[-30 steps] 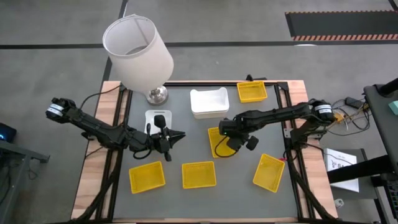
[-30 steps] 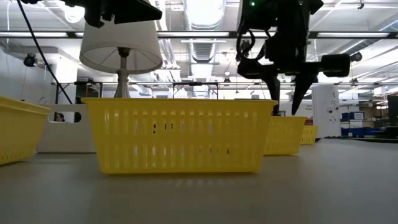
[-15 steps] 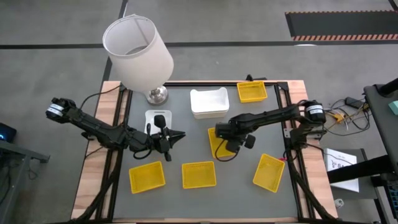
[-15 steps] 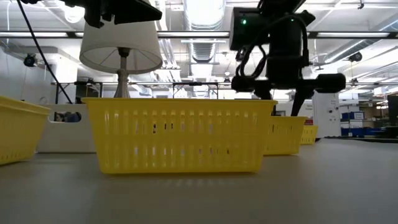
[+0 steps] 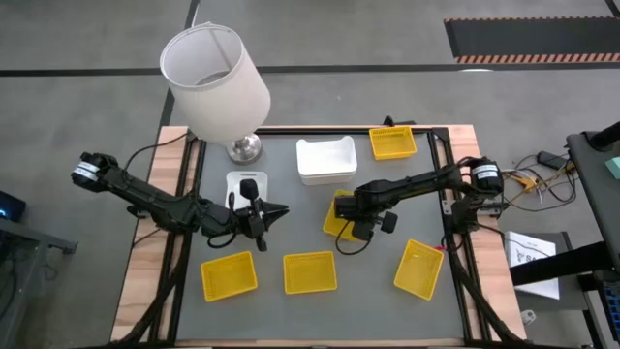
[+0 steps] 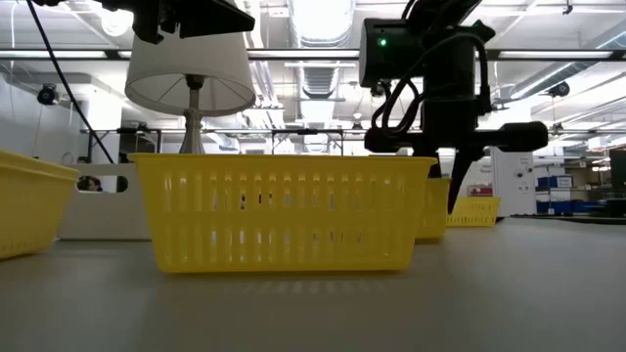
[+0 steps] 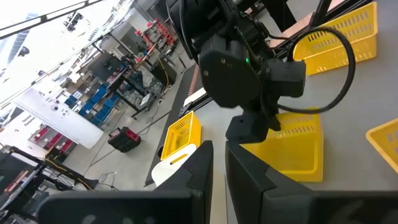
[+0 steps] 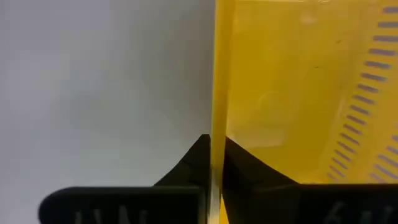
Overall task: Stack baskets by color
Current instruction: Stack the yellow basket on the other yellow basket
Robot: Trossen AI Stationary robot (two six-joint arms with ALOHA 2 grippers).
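Several yellow baskets lie on the grey table: three along the near side [image 5: 230, 275] [image 5: 310, 272] [image 5: 418, 269], one at the far right [image 5: 392, 142] and one in the middle [image 5: 334, 209]. My right gripper [image 5: 355, 227] points down, shut on the middle basket. A white basket [image 5: 325, 160] sits at the far middle, and another white one [image 5: 238, 184] is beside my left arm. My left gripper [image 5: 278, 210] hangs shut above the table left of centre, holding nothing. My right gripper pinches the upper rim of one side wall [image 8: 217, 124] of the middle yellow basket, one finger inside the basket and one outside. The fingers come from above, pointing down, and the wall runs between them. The basket stands level on the table.
A large white lampshade [image 5: 213, 82] on a chrome base [image 5: 244, 147] stands at the far left. A black frame borders the table along its wooden side rails [image 5: 145, 281]. In the low view the front yellow basket [image 6: 284, 210] fills the foreground.
My right gripper has come down and a little toward the table's left onto the middle yellow basket, rolling about its own axis, and has shut on the basket's wall. My left gripper has kept still.
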